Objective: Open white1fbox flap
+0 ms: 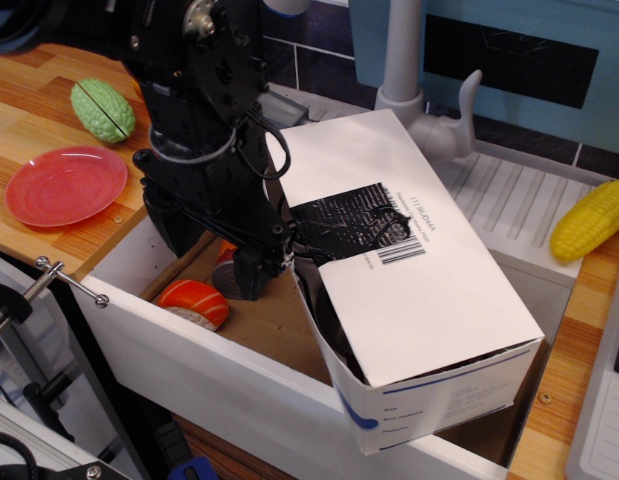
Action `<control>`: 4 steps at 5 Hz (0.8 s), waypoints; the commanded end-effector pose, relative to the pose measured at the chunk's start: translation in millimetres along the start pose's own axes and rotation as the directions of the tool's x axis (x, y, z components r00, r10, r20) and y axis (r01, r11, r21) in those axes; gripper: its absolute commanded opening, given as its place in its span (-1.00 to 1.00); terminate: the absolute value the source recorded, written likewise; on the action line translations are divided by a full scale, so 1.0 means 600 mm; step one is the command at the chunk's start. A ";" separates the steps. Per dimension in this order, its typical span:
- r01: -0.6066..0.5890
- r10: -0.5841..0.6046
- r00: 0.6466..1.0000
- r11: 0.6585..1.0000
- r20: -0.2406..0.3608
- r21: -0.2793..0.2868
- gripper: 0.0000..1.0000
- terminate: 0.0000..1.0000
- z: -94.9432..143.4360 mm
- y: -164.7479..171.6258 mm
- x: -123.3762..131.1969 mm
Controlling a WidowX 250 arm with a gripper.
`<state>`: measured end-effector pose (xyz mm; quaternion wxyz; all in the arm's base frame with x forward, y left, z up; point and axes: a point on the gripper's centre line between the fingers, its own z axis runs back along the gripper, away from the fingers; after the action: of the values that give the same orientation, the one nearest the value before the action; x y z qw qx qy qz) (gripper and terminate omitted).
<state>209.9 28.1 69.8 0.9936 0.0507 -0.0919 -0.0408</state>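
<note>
We are looking down at a wooden tabletop [29, 110] with a white-walled bin [219, 375] sunk into it, its floor brown. The white1fbox [429, 300] is sitting tilted inside this bin toward the right, its near end panel with a blue curved mark and grey print resting over the bin's front wall. Its long flap [409, 270] is lying nearly flat across the top, carrying a black tape patch [344, 225] and a barcode [401, 250].

The black robot arm is reaching down from the upper left, and its pincer [261, 262] is sitting at the flap's left edge, just beside the tape patch. We judge it is placed there because that long free edge is where the flap can be lifted. We cannot tell whether the pincer is spread or closed, since its dark fingers are blending with the tape and shadow.

Inside the bin, left of the box, an orange and white piece of toy sushi [192, 301] is lying close under the arm and could be nudged. A red plate [65, 185] and a green toy vegetable [102, 109] are resting on the tabletop at left. A grey faucet [414, 90] is standing just behind the box, and a yellow toy corn [589, 220] is lying at far right.
</note>
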 end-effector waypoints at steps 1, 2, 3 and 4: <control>0.000 0.000 1.000 1.000 0.000 0.000 1.00 -1.00 0.000 0.000 0.000; 0.211 -0.203 0.975 0.973 0.091 -0.089 1.00 -1.00 -0.005 0.003 0.007; 0.339 -0.323 0.933 0.937 0.157 -0.082 1.00 -1.00 0.004 -0.010 0.022; 0.395 -0.377 0.909 0.915 0.178 -0.079 1.00 -1.00 0.010 -0.020 0.036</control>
<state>223.4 10.9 69.9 0.9588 0.0013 -0.1424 -0.2460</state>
